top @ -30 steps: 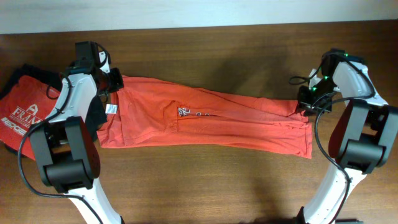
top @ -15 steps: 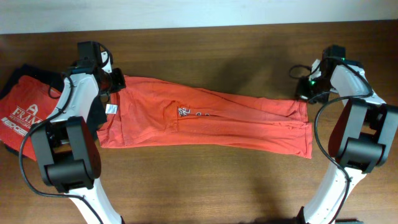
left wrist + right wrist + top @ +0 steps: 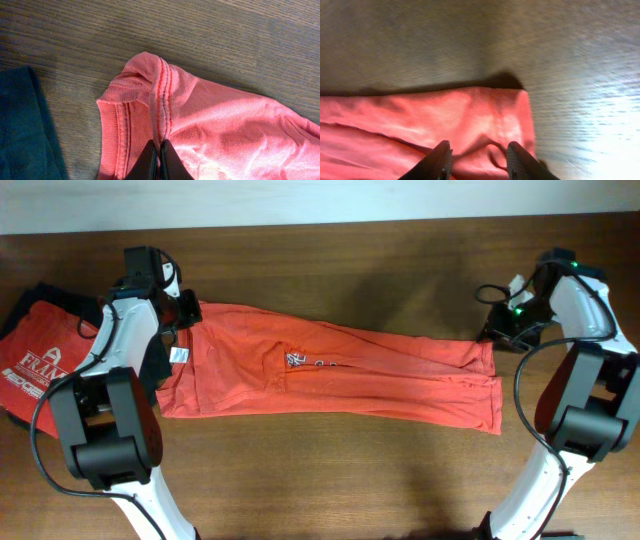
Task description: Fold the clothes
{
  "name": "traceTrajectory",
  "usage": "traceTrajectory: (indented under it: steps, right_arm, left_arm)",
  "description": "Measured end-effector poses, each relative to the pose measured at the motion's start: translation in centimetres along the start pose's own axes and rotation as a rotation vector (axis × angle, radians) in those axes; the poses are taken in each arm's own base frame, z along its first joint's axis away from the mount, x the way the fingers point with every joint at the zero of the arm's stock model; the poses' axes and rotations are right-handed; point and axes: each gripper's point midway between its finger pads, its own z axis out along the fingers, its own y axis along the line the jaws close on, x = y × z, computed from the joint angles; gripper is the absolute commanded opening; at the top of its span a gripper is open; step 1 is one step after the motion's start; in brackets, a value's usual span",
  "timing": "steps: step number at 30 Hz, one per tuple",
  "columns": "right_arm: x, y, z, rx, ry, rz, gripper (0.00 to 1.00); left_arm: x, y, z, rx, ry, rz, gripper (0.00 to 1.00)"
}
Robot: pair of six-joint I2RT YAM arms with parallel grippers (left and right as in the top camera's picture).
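Observation:
The orange-red T-shirt [image 3: 330, 375] lies stretched in a long band across the table, with grey-white lettering [image 3: 297, 361] showing near its middle. My left gripper [image 3: 187, 313] is at the shirt's far left corner. In the left wrist view the left gripper [image 3: 159, 152] is shut on a thin fold of the fabric [image 3: 225, 130] beside the stitched hem. My right gripper [image 3: 494, 335] hovers at the shirt's right end. In the right wrist view the right gripper [image 3: 479, 151] stands open over a small raised wrinkle of the cloth [image 3: 420, 115], gripping nothing.
A folded red shirt with a white FRAM logo [image 3: 40, 350] lies at the table's left edge on a dark garment [image 3: 48, 292]. That dark garment [image 3: 25, 130] lies close to the left of my left gripper. Bare wood [image 3: 330, 270] runs behind the shirt and in front of it.
The right gripper has opened and let go of the shirt's right end, and its arm has shifted slightly right. The left gripper and the shirt have stayed put.

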Motion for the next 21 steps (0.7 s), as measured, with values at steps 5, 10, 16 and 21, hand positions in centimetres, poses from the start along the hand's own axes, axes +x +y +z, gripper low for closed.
traceTrajectory:
  steps: [5,10,16,21]
  right_arm:
    - [0.1,-1.2,1.6,0.024,-0.014,-0.001,0.44]
    - [0.0,-1.5,2.3,0.027,-0.027,0.008,0.36]
    - [-0.5,-1.4,2.4,0.026,-0.051,0.013,0.33]
    - [0.1,-0.9,3.5,0.017,-0.04,-0.002,0.07]
  left_arm:
    - [0.0,0.0,0.0,0.0,0.0,0.0,0.06]
    - [0.0,0.0,0.0,0.0,0.0,0.0,0.06]
    - [0.0,0.0,0.0,0.0,0.0,0.0,0.06]
    - [0.0,0.0,0.0,0.0,-0.001,0.0,0.06]
